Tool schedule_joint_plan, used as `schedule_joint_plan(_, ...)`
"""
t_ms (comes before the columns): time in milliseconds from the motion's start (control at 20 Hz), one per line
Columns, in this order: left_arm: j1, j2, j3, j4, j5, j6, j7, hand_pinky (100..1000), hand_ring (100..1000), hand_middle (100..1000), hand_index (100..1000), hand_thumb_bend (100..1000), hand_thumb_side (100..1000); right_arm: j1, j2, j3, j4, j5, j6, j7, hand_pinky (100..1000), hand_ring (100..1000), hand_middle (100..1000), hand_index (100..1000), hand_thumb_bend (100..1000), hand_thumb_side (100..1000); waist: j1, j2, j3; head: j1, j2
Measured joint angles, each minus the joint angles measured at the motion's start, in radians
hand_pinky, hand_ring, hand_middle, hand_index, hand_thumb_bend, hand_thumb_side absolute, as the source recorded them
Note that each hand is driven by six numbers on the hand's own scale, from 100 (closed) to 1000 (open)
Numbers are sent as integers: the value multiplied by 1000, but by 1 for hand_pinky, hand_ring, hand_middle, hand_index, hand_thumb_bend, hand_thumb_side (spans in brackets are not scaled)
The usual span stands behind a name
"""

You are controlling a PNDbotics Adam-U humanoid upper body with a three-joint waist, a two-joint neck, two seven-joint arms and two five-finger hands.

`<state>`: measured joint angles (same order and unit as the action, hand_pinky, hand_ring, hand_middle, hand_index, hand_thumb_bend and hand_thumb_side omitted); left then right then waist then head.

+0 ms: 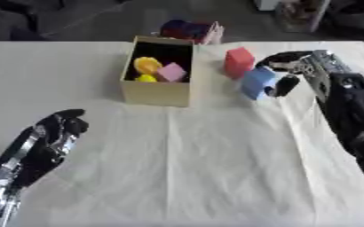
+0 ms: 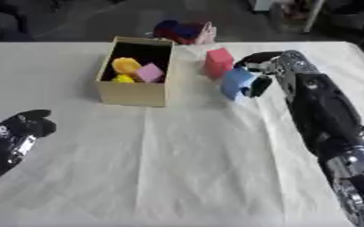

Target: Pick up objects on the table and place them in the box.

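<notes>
An open cardboard box (image 1: 159,92) stands at the table's far middle, holding yellow pieces (image 1: 147,65) and a pink block (image 1: 171,72). To its right a red block (image 1: 239,62) stands on the cloth. Just right of the red block is a light blue block (image 1: 257,82), and my right hand (image 1: 294,66) is curled round it, fingers over its top and thumb at its right side. My left hand (image 1: 57,128) rests at the lower left with fingers curled, holding nothing.
A white cloth (image 1: 200,168) covers the table. Beyond the box at the far edge lie a dark blue and red bundle (image 1: 183,30) and a pink thing (image 1: 215,33).
</notes>
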<state>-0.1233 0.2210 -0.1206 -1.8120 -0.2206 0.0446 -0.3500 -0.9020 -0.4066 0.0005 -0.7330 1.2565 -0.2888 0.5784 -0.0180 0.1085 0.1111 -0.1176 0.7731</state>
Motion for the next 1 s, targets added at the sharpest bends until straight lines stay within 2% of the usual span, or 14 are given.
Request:
schedule_joint_plan(200,0,0,0,0,0,0,0,812,743,659,865,100,706,1,4,0,-4,-3,2,-24,862,866,830,895,130,104,0,0,0,0,0)
schedule_joint_plan(550,0,0,0,0,0,0,0,812,743,659,865,100,705,5,7,10,-50,-31,-14,-113,832,787,663,759,100,100,0,0,1,0,0)
schedule_joint_plan(800,0,0,0,0,0,0,0,813,743,659,865,100,704,0,7,19,-107,-79,-33,-135,831,770,639,754,100,100,0,0,2,0,0)
schedule_joint_plan(1000,0,0,0,0,0,0,0,813,744,659,865,100,703,-32,7,31,-173,-139,-55,-131,834,763,638,761,100,100,0,0,4,-2,0)
